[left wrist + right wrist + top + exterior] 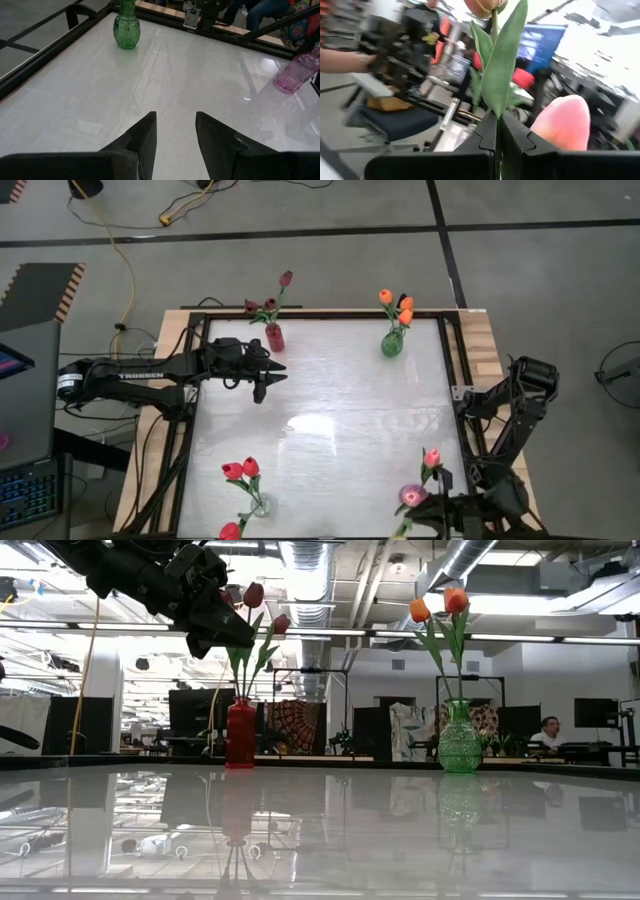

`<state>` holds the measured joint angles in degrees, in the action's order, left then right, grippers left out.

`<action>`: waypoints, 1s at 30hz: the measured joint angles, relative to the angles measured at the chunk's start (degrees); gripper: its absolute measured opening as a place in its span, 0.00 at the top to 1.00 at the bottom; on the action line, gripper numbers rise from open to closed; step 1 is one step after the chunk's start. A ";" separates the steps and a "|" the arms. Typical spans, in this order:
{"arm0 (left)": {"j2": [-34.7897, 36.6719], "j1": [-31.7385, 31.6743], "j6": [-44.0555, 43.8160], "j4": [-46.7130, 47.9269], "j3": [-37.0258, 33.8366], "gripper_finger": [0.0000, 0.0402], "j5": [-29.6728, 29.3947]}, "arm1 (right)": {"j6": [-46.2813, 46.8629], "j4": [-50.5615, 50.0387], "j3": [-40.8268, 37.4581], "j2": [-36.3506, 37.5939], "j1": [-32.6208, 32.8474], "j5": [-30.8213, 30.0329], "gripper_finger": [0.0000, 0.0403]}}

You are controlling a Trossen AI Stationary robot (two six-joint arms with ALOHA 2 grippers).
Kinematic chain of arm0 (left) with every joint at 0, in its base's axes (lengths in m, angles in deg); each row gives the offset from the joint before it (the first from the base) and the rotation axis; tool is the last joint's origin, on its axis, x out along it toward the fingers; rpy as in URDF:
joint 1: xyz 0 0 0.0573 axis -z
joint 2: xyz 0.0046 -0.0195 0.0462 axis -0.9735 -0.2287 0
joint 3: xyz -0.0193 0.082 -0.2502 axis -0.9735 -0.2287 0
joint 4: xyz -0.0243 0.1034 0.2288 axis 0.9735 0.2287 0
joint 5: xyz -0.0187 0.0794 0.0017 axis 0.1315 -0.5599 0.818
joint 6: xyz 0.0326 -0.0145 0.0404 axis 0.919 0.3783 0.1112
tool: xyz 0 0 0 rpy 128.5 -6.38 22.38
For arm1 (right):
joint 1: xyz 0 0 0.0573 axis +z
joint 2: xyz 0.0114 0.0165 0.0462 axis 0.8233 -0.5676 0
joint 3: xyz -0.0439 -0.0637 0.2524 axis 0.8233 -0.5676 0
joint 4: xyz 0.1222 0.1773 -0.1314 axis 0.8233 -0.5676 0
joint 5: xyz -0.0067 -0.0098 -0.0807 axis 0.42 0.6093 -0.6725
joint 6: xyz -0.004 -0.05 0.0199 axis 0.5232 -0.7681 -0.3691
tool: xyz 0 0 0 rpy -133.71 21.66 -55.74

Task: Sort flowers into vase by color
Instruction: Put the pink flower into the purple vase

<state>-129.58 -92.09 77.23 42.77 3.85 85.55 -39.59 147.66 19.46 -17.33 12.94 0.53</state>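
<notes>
Ahead of the matt black left gripper (175, 131), the glossy white counter (150, 75) mirrors a ribbed green glass vase (126, 30) and a translucent pink one (296, 72).

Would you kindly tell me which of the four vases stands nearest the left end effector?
The red vase with dark maroon tulips, at the far left corner; the left end effector hovers beside it, open, while the other vases stand farther off.

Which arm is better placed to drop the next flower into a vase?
Right. Its end effector is shut on a flower stem beside the purple vase. The left end effector is open and holds nothing.
</notes>
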 joint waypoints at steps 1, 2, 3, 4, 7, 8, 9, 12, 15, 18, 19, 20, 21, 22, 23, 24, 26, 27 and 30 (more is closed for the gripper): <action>0.00 0.00 0.00 0.00 0.00 0.70 0.00 | 0.01 0.58 0.00 0.02 0.35 -2.19 0.91; 0.00 0.01 0.00 0.00 0.00 0.70 0.00 | 0.01 1.32 0.00 0.02 0.69 -4.19 0.91; 0.00 0.01 0.00 0.00 0.00 0.70 0.00 | 0.04 1.94 0.00 0.02 1.07 -5.41 0.91; 0.00 0.01 0.00 0.00 0.00 0.70 0.00 | 0.01 2.25 0.00 0.04 1.44 -5.72 0.91; 0.00 0.02 0.00 0.00 0.00 0.70 0.00 | 0.01 3.36 -0.01 0.04 2.65 -5.74 0.92; 0.00 0.01 0.00 0.01 0.00 0.70 0.00 | 0.01 3.52 -0.01 0.07 2.96 -5.74 0.92; 0.00 0.00 0.02 0.00 0.00 0.70 0.00 | -0.02 3.49 -0.02 0.09 3.20 -5.77 0.92; 0.00 0.00 0.02 0.00 0.00 0.70 -0.01 | -0.16 3.21 0.00 0.07 3.71 -5.88 0.91; 0.00 0.02 0.00 0.00 0.00 0.70 0.00 | -0.10 1.69 -0.02 0.07 3.69 -6.60 0.91; 0.00 0.00 0.00 0.00 0.00 0.70 0.00 | -0.12 1.10 -0.02 0.07 3.64 -6.99 0.91; 0.00 0.00 0.00 0.00 0.00 0.70 -0.01 | -0.12 1.12 -0.01 0.07 3.67 -7.01 0.91; 0.00 0.00 0.01 0.00 0.00 0.70 0.00 | -0.12 1.12 -0.02 0.07 3.67 -6.99 0.91; 0.00 0.01 0.01 0.00 0.00 0.70 -0.01 | -0.12 1.12 -0.02 0.07 3.66 -6.99 0.91; 0.00 0.02 0.02 0.02 0.00 0.70 -0.01 | -0.10 1.12 -0.02 0.07 3.65 -6.99 0.91; 0.00 0.00 0.02 0.00 0.00 0.70 0.00 | -0.09 1.12 -0.02 0.07 3.64 -6.99 0.91; 0.00 0.02 0.00 0.00 0.00 0.70 -0.02 | -0.09 1.12 -0.02 0.07 3.64 -7.01 0.91; 0.00 0.02 0.00 0.02 0.00 0.70 -0.02 | -0.11 1.12 -0.02 0.07 3.64 -7.00 0.90; 0.00 0.01 0.00 0.00 0.00 0.70 -0.01 | -0.17 1.12 -0.02 0.07 3.64 -7.00 0.90; 0.00 0.02 0.01 0.00 0.00 0.70 -0.02 | -0.44 0.99 -0.02 0.07 3.64 -6.99 0.88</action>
<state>-129.58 -92.07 77.24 42.77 3.85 85.53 -40.03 148.65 19.43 -17.27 16.59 -6.46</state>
